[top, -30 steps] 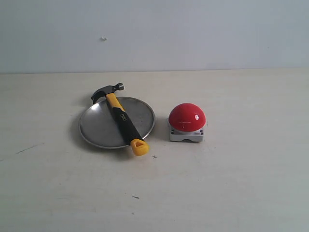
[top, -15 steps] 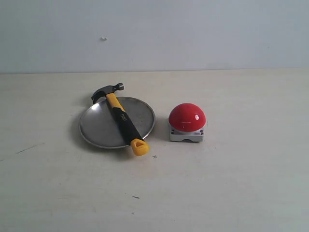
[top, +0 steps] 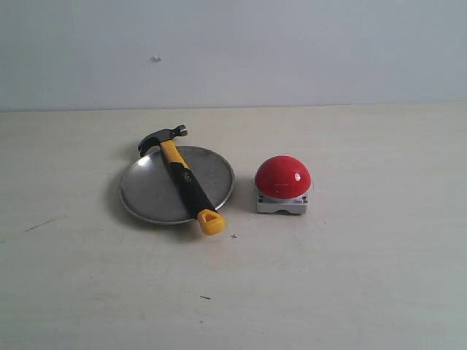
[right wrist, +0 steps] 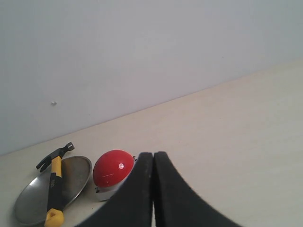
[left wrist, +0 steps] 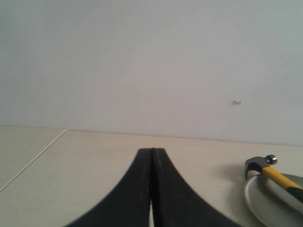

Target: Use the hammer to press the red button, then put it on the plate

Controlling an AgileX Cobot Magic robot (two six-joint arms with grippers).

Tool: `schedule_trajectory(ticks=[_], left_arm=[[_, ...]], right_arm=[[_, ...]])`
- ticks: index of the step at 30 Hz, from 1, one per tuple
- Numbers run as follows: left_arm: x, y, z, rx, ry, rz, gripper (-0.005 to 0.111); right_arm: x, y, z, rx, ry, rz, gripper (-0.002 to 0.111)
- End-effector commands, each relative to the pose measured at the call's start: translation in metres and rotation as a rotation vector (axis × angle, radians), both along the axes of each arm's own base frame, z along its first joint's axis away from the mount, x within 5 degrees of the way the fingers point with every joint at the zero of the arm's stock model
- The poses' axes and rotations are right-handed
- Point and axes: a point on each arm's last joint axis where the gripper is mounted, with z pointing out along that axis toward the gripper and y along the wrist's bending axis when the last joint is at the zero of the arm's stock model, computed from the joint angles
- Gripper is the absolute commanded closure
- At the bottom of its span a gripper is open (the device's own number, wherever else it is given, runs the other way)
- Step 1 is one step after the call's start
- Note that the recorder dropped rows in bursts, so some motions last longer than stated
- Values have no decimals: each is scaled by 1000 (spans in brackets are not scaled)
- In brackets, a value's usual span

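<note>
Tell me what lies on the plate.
Only the hammer, laid diagonally across the plate, with its head past the far rim and its yellow end past the near rim. The plate surface under the handle is hidden.

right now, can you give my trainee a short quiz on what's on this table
1. True or false: the hammer lies across the plate.
2. In the exterior view, the red button sits: A) on the plate; B) right of the plate, apart from it; C) under the hammer's head.
3. Fill in: the fingers of the left gripper and the right gripper are ____ and hold nothing.

Key: 1 true; 2 B; 3 shut.
</note>
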Motion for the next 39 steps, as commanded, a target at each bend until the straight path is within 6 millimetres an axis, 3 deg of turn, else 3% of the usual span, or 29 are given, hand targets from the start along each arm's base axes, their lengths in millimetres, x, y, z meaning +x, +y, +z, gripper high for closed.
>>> schedule_trajectory(ticks=[1,7,39], left_arm=[[0,0,-12,35,-9,9,107],[0,1,-13,-79,-5,14,107],[0,1,-13,-61,-3,13,107]], right_arm=[[0,0,1,-9,-17,2,108],[0,0,1,-9,-17,2,108],[0,0,1,-12,-17,2,108]])
